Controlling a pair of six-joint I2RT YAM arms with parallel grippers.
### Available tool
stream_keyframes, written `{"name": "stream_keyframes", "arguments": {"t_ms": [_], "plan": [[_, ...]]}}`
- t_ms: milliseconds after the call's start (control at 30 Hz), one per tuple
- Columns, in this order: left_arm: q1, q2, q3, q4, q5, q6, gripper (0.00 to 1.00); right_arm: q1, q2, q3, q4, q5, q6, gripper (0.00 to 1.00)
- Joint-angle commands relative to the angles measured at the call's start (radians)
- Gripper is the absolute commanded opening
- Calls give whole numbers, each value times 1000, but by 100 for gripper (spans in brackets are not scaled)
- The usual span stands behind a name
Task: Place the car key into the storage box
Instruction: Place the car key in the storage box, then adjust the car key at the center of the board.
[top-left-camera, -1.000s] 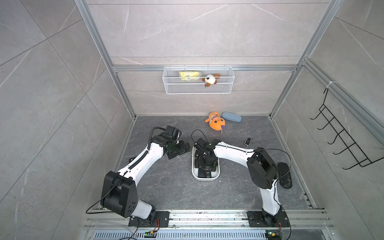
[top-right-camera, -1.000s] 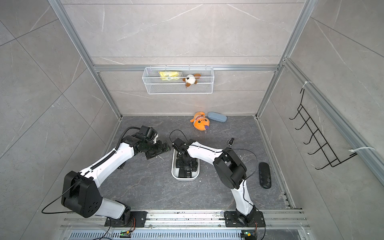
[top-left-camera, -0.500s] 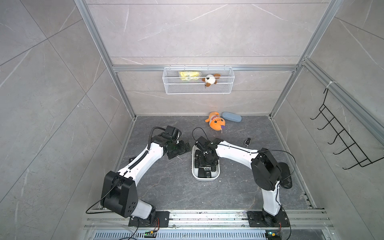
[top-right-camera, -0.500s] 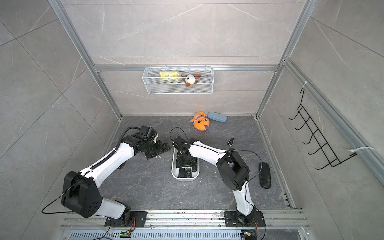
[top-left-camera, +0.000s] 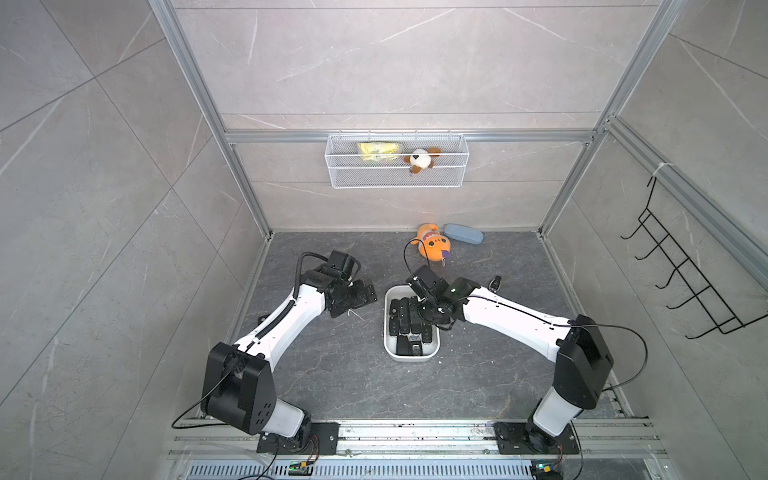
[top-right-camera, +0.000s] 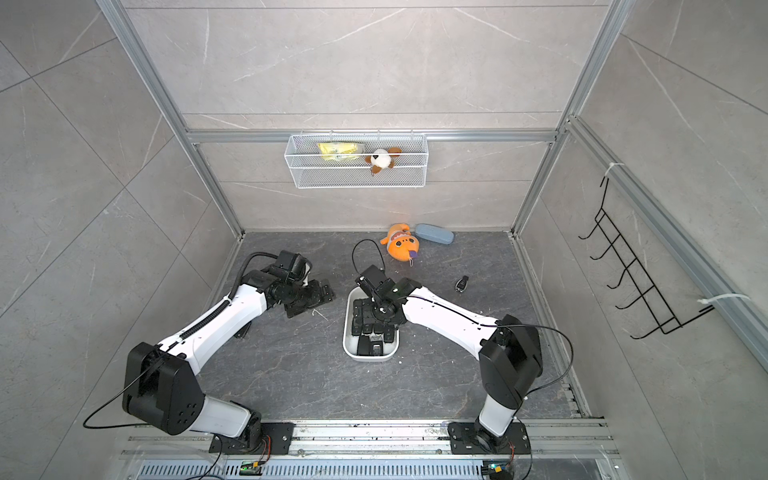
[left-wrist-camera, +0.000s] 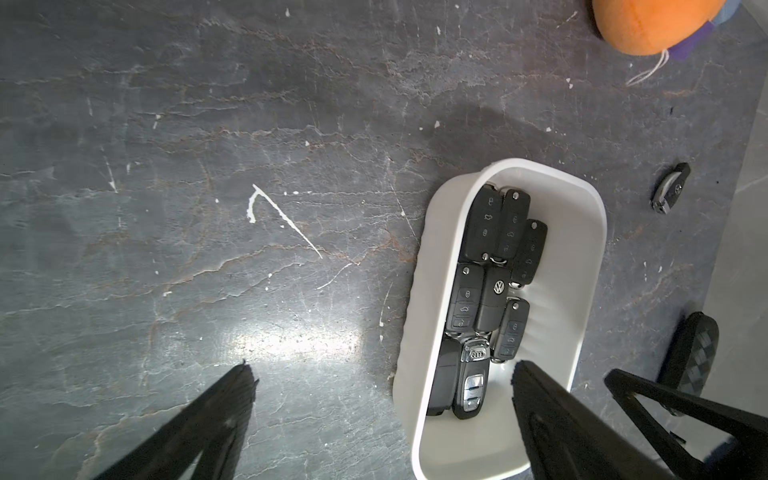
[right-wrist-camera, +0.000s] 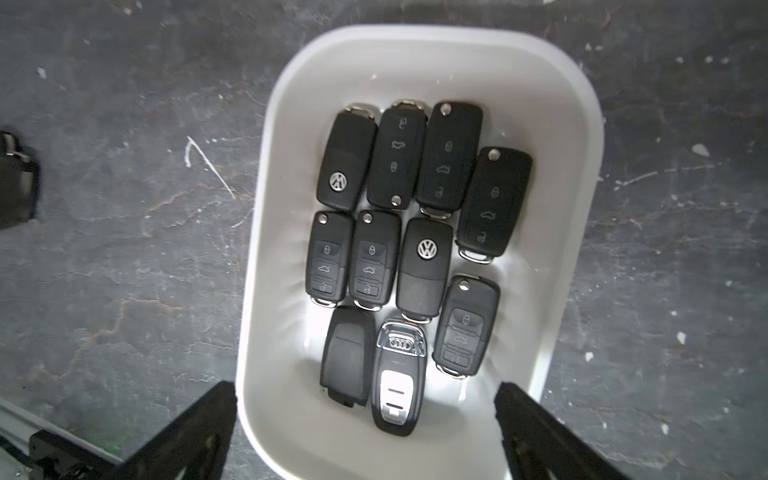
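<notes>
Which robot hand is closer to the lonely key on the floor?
Right. The right gripper hangs open over the storage box, which sits beside the loose car key. The left gripper is open on the box's far side.

A VW roundel is borne by a black key fob and a second black fob, and four Audi rings by a silver-trimmed key, all laid in the storage box.

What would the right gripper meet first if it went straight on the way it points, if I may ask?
Most likely the car keys lying in the storage box: the right gripper, open, points down at them. Exact depth is unclear.
</notes>
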Motion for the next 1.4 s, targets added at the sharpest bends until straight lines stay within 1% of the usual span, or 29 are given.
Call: {"name": "stream_keyframes", "arguments": {"t_ms": [0,133,267,400,533,700,1133,1367], "plan": [[15,-27,44,-44,-61,19,100,1,-70,-53,119,-5,-28,100],[22,-39,42,-50,-95,14,100,0,-143,-113,193,16,-46,100],[23,-62,25,-46,-164,-6,100,0,-192,-137,240,13,-96,99],[25,-105,-10,-32,-255,-45,100,0,-209,-143,269,-12,-139,100],[53,-122,-48,-18,-315,-59,100,0,-207,-137,315,-80,-156,100],[167,-96,-60,-36,-298,-79,100,0,-190,-135,359,-144,-160,100],[453,31,-84,84,-242,59,100,0,-134,-95,377,-185,-176,100],[568,147,-67,139,-201,94,100,-1,-105,-51,359,-186,-185,100]]}}
